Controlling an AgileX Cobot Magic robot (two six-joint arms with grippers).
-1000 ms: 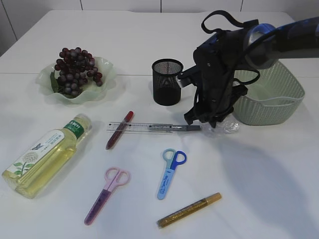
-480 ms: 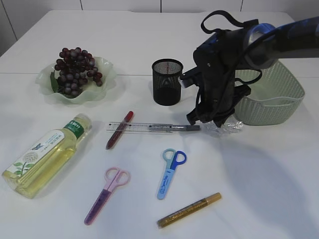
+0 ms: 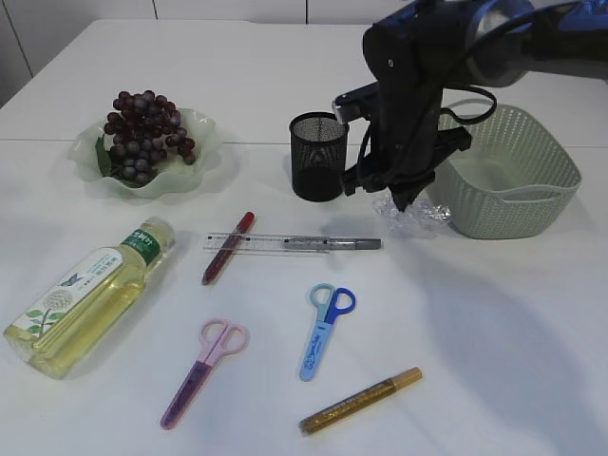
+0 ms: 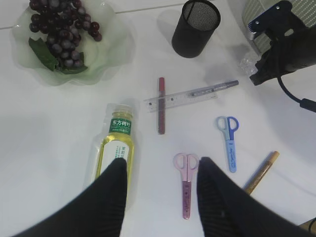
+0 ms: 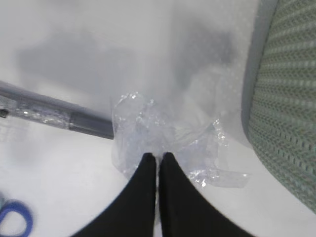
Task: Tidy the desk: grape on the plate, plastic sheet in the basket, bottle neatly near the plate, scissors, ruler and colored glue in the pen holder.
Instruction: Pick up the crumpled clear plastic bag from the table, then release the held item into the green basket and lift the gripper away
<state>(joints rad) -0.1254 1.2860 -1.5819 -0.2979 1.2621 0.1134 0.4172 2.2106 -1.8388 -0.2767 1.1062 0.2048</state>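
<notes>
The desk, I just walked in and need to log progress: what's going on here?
The right gripper has pinched the crumpled plastic sheet and holds it just left of the green basket, not yet inside. The left gripper hangs open and empty above the bottle and pink scissors. The grapes sit on the plate. The ruler, blue scissors and glue pens lie outside the pen holder.

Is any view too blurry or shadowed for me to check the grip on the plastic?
Right wrist view: soft focus, yet the right gripper shows shut on the crumpled plastic sheet; grey arm shadows behind it. Exterior view: sharp, evenly lit, the plastic hanging beside the basket. Left wrist view: table sharp, the left gripper's fingers dark and slightly blurred.
</notes>
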